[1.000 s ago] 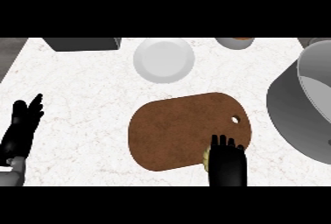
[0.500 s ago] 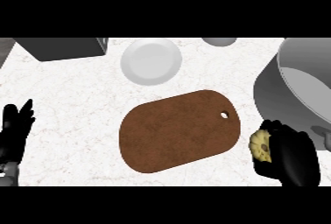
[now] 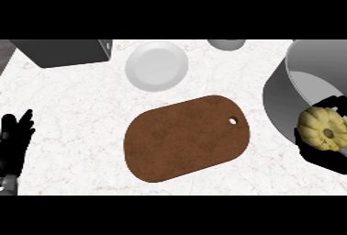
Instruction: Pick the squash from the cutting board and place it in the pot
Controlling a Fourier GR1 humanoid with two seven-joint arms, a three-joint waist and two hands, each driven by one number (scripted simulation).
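Note:
A pale yellow, scalloped squash is held in my right hand at the right edge of the head view, over the near rim of the large grey pot. The hand's black fingers curl round the squash from below and behind. The brown cutting board lies bare in the middle of the white counter, a small hole near its right end. My left hand rests open at the left edge, fingers up.
A white plate sits behind the board. A dark grey box stands at the back left, and a small grey bowl shows at the back edge. The pot fills the right side.
My right hand has carried the squash up and to the right, from beside the board's right end to the pot's rim. The view has shifted right; the left hand stays still.

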